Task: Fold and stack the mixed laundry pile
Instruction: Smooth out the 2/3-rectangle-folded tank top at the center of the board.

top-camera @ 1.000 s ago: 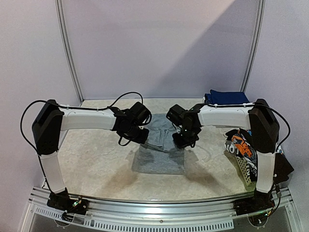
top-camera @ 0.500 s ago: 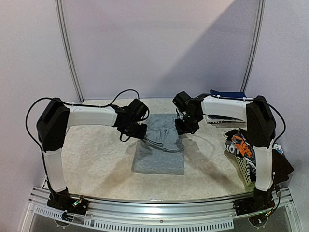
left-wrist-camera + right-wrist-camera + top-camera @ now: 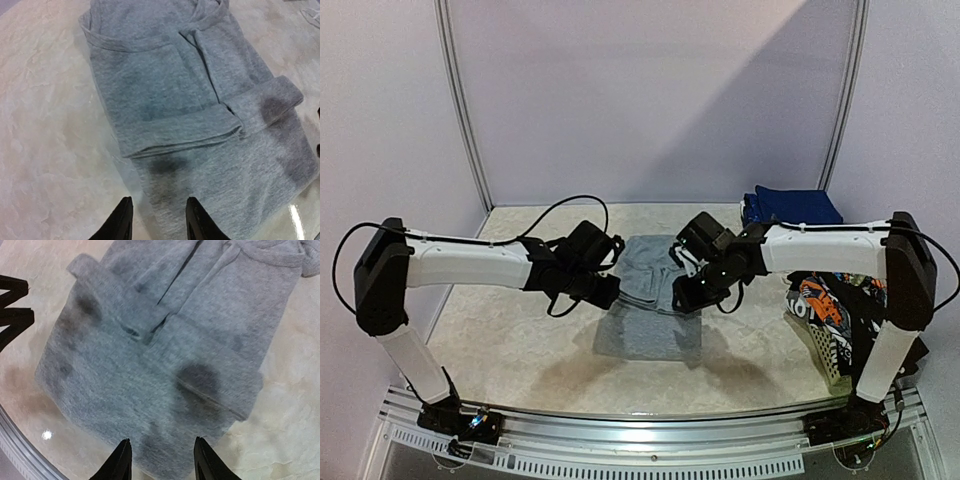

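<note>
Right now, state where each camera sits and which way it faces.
Top external: above and behind the robot, looking down on the table; left arm and right arm show over the grey shirt.
Left wrist: on the left arm, facing down at the shirt; left end effector shows below.
Right wrist: on the right arm, facing down likewise; right end effector shows below.
Shared: all three see the shirt.

The grey shirt (image 3: pixel 200 115) lies flat on the pale marbled worktop (image 3: pixel 45 150). Its upper part is folded over the lower layer, and one folded sleeve (image 3: pixel 280 95) points to the right. The left gripper (image 3: pixel 159 202) hangs over the near left edge of the shirt, its two black fingers apart and holding nothing.
</note>
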Available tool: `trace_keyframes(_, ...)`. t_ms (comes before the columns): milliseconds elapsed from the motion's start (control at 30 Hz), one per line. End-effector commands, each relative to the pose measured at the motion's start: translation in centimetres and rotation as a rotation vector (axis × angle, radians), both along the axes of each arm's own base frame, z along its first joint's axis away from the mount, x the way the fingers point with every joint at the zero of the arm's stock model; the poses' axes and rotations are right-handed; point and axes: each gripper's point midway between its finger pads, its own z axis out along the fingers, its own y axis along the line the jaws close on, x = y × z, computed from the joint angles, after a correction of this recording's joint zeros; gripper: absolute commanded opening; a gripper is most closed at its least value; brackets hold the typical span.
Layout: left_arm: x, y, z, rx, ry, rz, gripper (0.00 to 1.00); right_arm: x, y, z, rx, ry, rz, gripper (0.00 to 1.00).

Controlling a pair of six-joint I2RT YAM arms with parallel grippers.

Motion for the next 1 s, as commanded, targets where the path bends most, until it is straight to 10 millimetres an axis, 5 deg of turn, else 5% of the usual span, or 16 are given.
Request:
trace_keyframes(0,-1.4,-2.7,0.1,-0.042,-0.008,-0.11,0.31,-1.6,1.7,-1.5,0.035,0.027,0.032,0.42)
trace_keyframes(400,-1.3,-6.3,-3.4,-0.074,0.069,-0.175,0.24,-0.7,1.8,-6.1,-0.055,0.066,0.018,0.31)
trace_keyframes(967,0.9,-7.5,-5.2,-0.026,0.059,-0.167,0.22,2.7,0.4,-8.2,-0.103,0.058,-0.03,0.27)
